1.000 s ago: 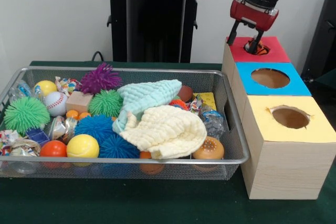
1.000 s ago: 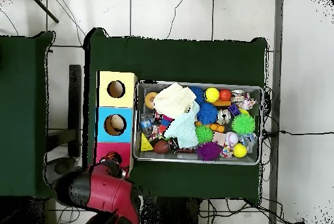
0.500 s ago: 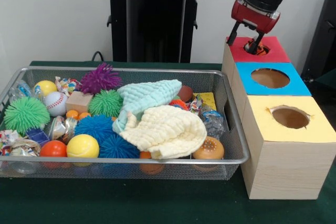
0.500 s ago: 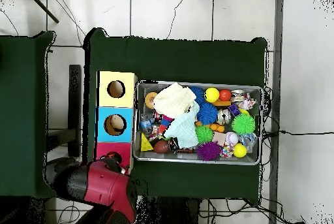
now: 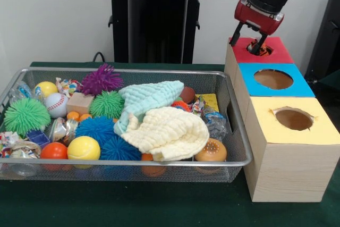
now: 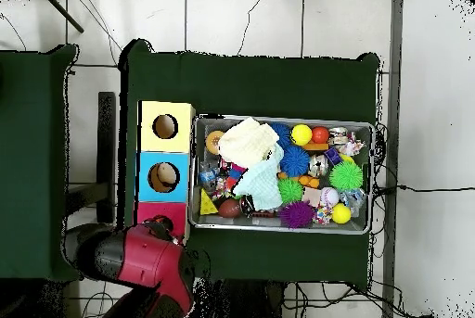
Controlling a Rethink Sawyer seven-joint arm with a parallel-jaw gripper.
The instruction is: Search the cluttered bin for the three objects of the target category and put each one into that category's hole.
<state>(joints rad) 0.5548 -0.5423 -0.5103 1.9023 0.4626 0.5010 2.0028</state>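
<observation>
The wire-mesh bin [image 5: 133, 161] is heaped with spiky balls, smooth balls, wrapped bits and two cloths; it also shows in the overhead view [image 6: 283, 118]. The red-topped wooden box [image 5: 277, 52] stands at the far end of a row of three boxes. Its round hole [image 5: 264, 51] is partly hidden by my gripper, and something orange shows inside it. My gripper [image 5: 247, 41] hangs just above that hole with its fingers spread and nothing between them. In the overhead view my red arm [image 6: 139, 259] covers the gripper and most of the red box [image 6: 158, 212].
A blue-topped box [image 5: 273, 80] and a yellow-topped box [image 5: 294, 119], each with a round hole, stand next to the bin's right side. A mint cloth [image 5: 149, 97] and a cream cloth [image 5: 167, 131] cover the bin's middle. The black pedestal [image 5: 157, 19] stands behind.
My gripper has stayed in place over the red box's hole. The orange thing at the hole shows about as much as before. The bin's contents have not moved.
</observation>
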